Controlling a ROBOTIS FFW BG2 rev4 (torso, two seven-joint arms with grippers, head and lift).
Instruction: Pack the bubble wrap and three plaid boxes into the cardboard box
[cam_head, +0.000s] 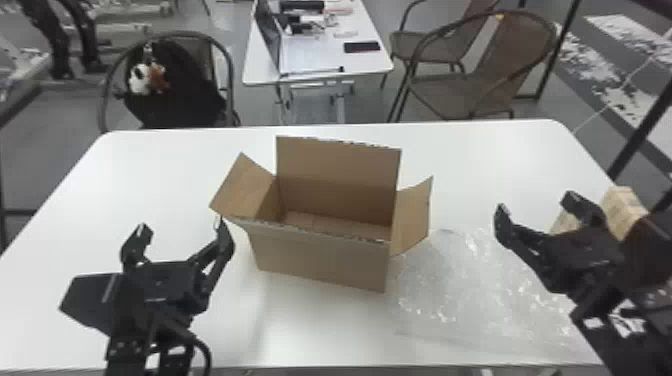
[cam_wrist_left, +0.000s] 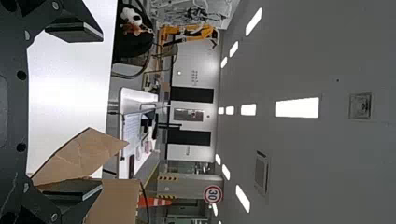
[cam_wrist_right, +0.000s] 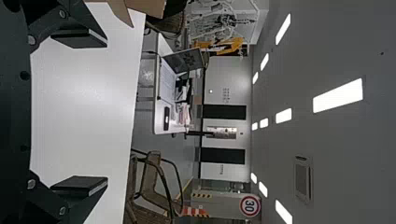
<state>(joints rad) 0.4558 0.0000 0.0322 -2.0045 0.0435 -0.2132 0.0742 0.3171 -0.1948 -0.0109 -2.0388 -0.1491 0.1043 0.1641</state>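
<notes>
Left gripper and right gripper, both mine, spread empty; between them, cardboard box looks unfilled; bubble wrap, plaid boxes beside my right await packing.

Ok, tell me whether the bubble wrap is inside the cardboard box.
No, the bubble wrap lies spread on the white table beside the cardboard box.

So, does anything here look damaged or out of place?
The cardboard box sits upright near the middle of the table, and its left flap looks creased. The bubble wrap lies loosely spread beside it.
</notes>
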